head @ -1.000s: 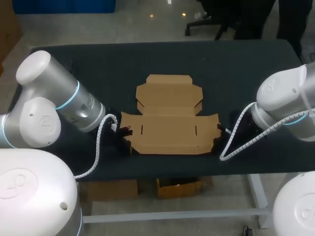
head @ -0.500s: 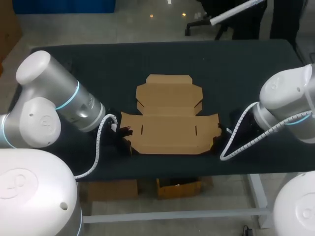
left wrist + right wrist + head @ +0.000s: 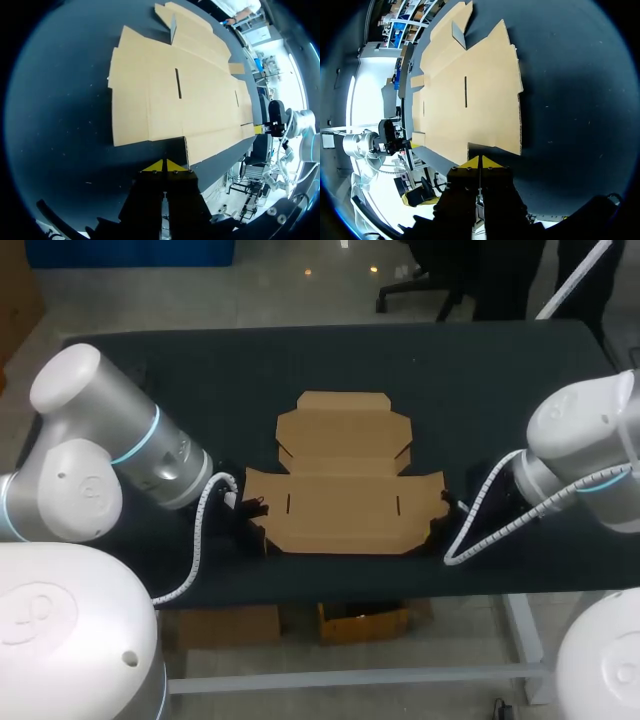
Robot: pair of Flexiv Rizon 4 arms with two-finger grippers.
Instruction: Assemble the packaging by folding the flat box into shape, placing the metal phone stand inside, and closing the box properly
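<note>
A flat brown cardboard box (image 3: 345,490) lies unfolded on the dark table (image 3: 180,370), its lid panel toward the far side. My left gripper (image 3: 250,522) is low at the box's near left corner. In the left wrist view its yellow tips (image 3: 165,165) are shut together with nothing between them, right at a notch in the cardboard (image 3: 175,95). My right gripper (image 3: 441,523) is at the near right corner, shut and empty (image 3: 480,161), tips at the matching notch of the box (image 3: 470,95). No metal phone stand shows in any view.
The table's front edge (image 3: 350,585) runs a little nearer to me than both grippers. Bare dark tabletop surrounds the box on the far, left and right sides. Each arm's white coiled cable (image 3: 205,530) hangs beside its wrist.
</note>
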